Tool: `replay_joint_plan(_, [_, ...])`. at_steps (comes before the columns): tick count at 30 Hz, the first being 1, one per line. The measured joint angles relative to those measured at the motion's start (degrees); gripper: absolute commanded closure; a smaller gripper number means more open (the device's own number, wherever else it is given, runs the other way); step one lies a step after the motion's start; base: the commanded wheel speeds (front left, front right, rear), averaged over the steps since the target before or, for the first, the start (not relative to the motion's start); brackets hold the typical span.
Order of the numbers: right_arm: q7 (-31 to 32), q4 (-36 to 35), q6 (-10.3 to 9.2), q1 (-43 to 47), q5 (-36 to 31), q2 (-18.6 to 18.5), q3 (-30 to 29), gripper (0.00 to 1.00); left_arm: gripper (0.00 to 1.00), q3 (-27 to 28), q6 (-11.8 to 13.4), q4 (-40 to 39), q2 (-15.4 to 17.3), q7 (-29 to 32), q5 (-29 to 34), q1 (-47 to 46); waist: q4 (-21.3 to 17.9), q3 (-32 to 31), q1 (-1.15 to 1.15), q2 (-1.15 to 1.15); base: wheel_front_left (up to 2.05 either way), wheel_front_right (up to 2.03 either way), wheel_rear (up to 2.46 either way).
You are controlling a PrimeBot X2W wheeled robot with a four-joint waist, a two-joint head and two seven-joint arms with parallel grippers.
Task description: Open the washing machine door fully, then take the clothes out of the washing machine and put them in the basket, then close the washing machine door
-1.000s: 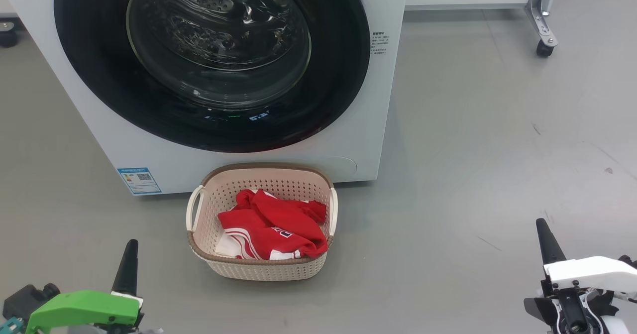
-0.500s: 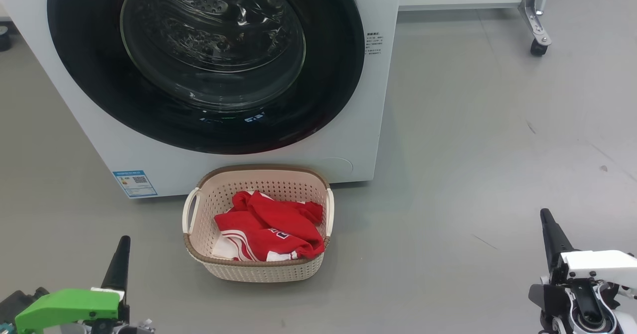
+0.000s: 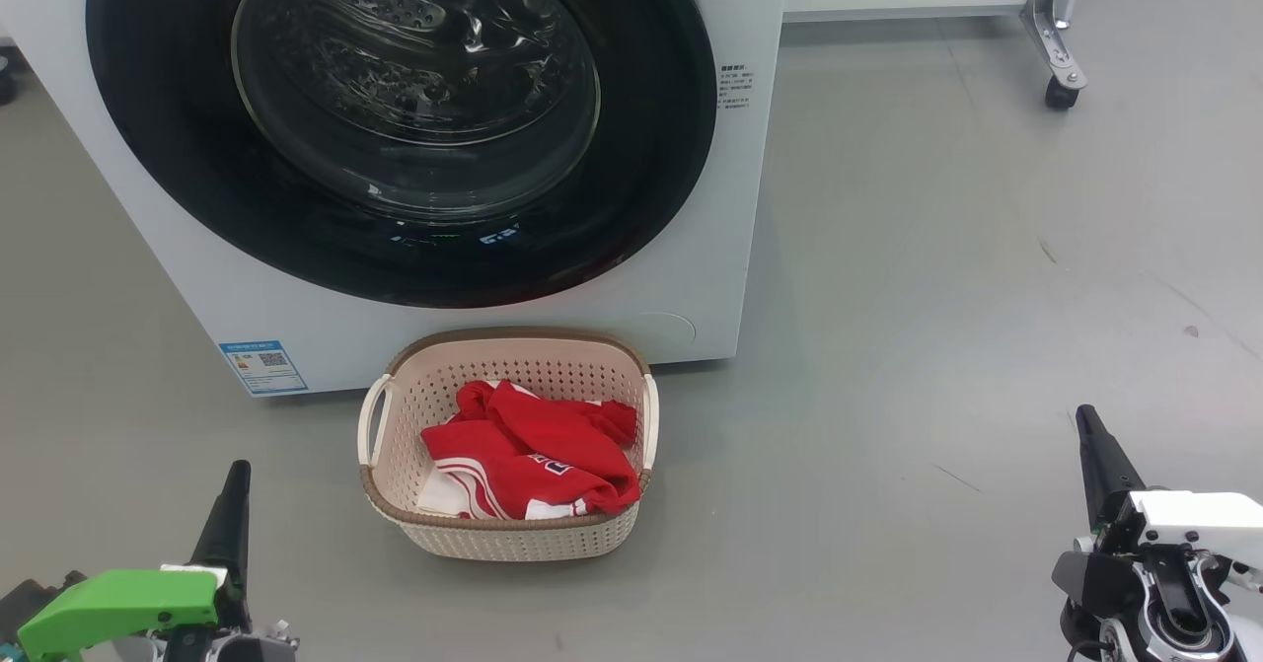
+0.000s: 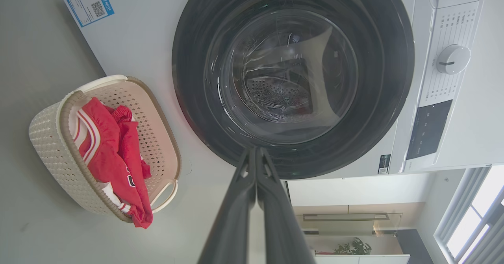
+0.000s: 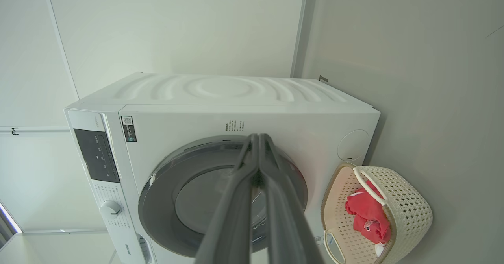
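Note:
The washing machine [image 3: 730, 248] stands white ahead of me, and its glossy black door [image 3: 158, 149] sits closed flat against the front. Steel drum holes show through the glass. The cream basket [image 3: 513, 539] stands on the floor right before the machine, holding the red clothes [image 3: 533, 445] with white stripes. My left gripper [image 3: 235, 475] is shut at the lower left, well short of the basket. My right gripper [image 3: 1087, 420] is shut at the lower right, far from the basket. In the left wrist view the gripper [image 4: 256, 150] points at the door's [image 4: 189, 79] rim.
A metal leg on a caster [image 3: 1061, 90] stands at the back right. Grey floor spreads to the right of the machine. A blue sticker [image 3: 261, 366] sits low on the front. The control panel with its white knob [image 4: 453, 59] runs along the machine's top.
The whole head picture has slid slightly left, so the camera moved. Both grippers have drifted a little outward and up, staying shut. Door and basket are unchanged.

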Motion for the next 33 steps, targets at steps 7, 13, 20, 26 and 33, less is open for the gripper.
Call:
replay_joint_plan(7, [0.04, 0.09, 0.01, 0.0, 0.0, 0.02, -0.02, 1.0, 1.0, 0.05, -0.4, 0.22, -0.02, 0.0, 0.0, -0.01, 0.0, -0.01, 0.0, 0.0, 0.0, 0.0, 0.0])
replay_joint_plan(13, [0.04, 0.2, 0.01, 0.0, 0.0, 0.03, -0.05, 1.0, 1.0, 0.09, -0.4, 0.31, -0.03, 0.0, 0.0, -0.04, 0.0, -0.01, 0.0, 0.0, 0.0, 0.0, 0.0])
replay_joint_plan(20, [0.04, 0.29, 0.2, 0.0, 0.0, 0.04, -0.08, 1.0, 1.0, 0.12, -0.4, 0.48, -0.05, 0.01, 0.0, -0.22, 0.01, -0.02, 0.0, 0.0, 0.0, 0.0, 0.0])
replay_joint_plan(26, [0.04, 0.33, 0.44, -0.01, 0.0, 0.05, -0.09, 1.0, 1.0, 0.15, -0.41, 0.56, -0.08, 0.15, 0.0, -0.24, 0.01, -0.02, 0.0, 0.0, 0.0, 0.0, 0.0])
replay_joint_plan(33, [0.04, 0.41, 0.44, -0.01, 0.0, 0.07, -0.11, 1.0, 1.0, 0.19, -0.41, 0.64, -0.09, 0.15, 0.0, -0.26, 0.01, -0.03, 0.0, 0.0, 0.0, 0.0, 0.0])
